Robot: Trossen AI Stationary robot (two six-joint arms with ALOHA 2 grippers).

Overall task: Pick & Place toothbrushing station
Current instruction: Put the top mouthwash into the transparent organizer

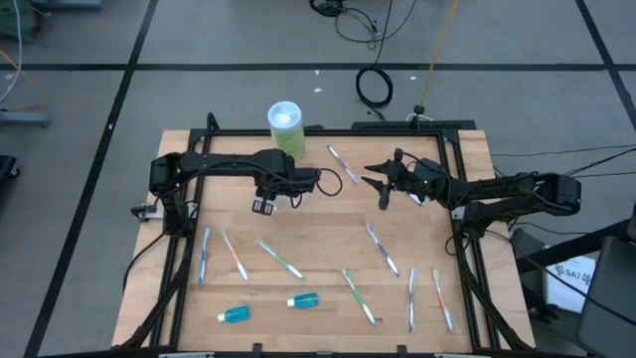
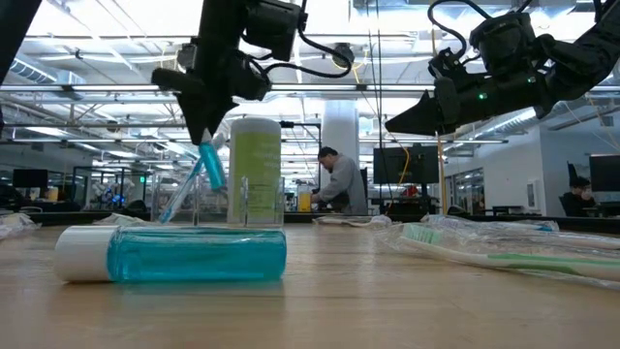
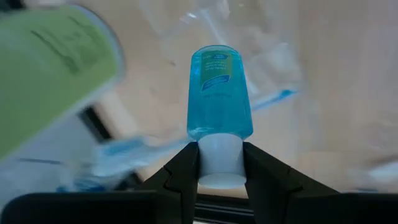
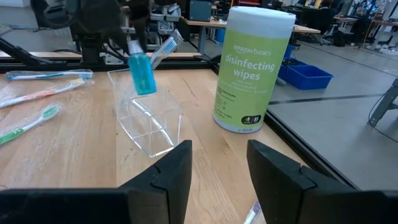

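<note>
Lower the small blue toothpaste tube (image 3: 219, 90) vertically into the clear plastic square cup (image 4: 148, 124); release only once it clears the rim and the toothbrush (image 4: 163, 48) already standing there. The left gripper (image 3: 220, 163) is closed on the tube's white cap, holding it above the cup, beside the green disinfecting-wipes canister (image 4: 253, 68). The right gripper (image 4: 219, 163) waits nearby, jaws apart, holding nothing.

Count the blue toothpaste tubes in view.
3. The first tube is held by its cap in the left gripper over the clear cup; the second tube and third tube lie on the table. None looks hidden.
</note>
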